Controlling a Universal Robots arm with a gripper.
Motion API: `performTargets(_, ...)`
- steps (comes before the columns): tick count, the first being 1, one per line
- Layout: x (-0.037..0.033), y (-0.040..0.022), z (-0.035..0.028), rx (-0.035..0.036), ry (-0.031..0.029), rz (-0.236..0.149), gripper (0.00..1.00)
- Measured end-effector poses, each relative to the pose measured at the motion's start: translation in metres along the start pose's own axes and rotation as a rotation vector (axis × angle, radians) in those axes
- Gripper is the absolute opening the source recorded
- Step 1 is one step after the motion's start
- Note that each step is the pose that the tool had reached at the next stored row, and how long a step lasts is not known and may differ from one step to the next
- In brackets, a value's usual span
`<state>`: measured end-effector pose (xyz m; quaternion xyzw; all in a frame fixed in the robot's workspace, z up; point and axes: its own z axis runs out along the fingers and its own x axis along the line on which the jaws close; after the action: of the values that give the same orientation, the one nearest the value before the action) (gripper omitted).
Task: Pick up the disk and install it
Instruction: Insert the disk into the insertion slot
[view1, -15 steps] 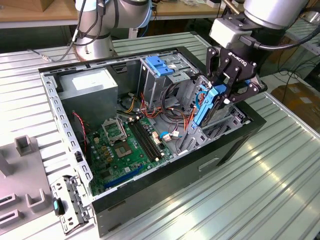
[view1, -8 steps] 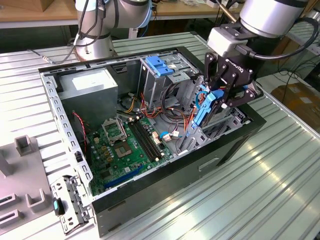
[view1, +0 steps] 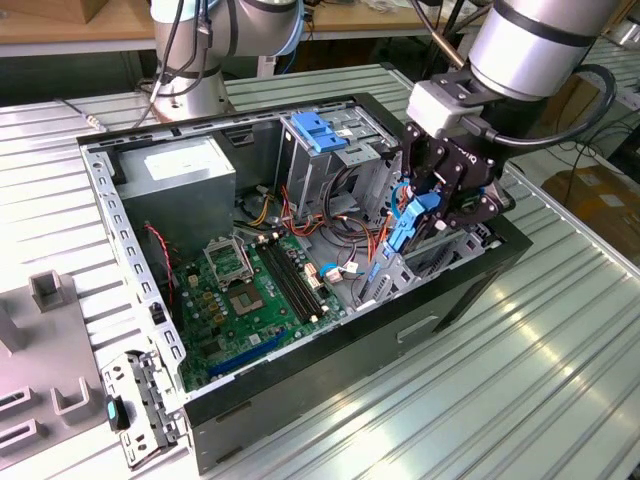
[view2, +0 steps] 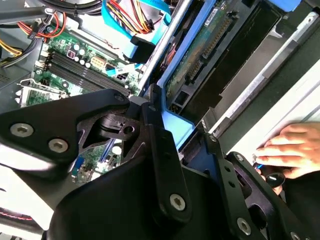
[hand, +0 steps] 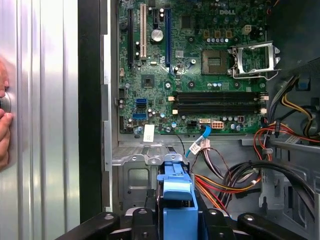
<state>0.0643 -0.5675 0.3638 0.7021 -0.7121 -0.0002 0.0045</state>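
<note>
Over the front end of the open black computer case (view1: 330, 370), at the exterior view's right, the flat silver-metal disk with blue plastic side rails (view1: 408, 222) is held on edge and tilted, just above the grey metal drive bay (view1: 385, 275). The black linkage gripper (view1: 440, 200) is clamped on the disk. Its fingers (hand: 212, 217) are pressed against a blue rail in the first wrist view, and in the second wrist view the disk (view2: 200, 55) is seen from its green circuit-board side. The green motherboard (hand: 200, 75) lies on the case floor beside the bay. A person's hand (view2: 287, 150) is seen on the ribbed metal table (view1: 480, 380), just outside the case wall.
</note>
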Motion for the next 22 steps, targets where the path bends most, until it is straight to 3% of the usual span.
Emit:
performTargets(5,0.0000,0.0000,0.0005,0.0001,0.0000,0.000,0.44)
performTargets(6,0.0000,0.0000,0.0005,0.0001,-0.0002,0.000,0.50)
performTargets(13,0.0000,0.0000,0.0007,0.0001,0.0001,0.000,0.49)
performTargets(14,0.0000,0.0000,0.0007,0.0001,0.0001,0.000,0.42)
performTargets(15,0.0000,0.0000,0.0008,0.0001,0.0000,0.000,0.42)
performTargets(16,0.0000,0.0000,0.0008,0.0001,0.0000,0.000,0.30)
performTargets(17,0.0000,0.0000,0.0008,0.0001,0.0001,0.000,0.24)
performTargets(18,0.0000,0.0000,0.0009,0.0001,0.0000,0.000,0.24)
performTargets(20,0.0000,0.0000,0.0009,0.0000,0.0001,0.000,0.12)
performTargets(22,0.0000,0.0000,0.0009,0.0001,0.0001,0.000,0.11)
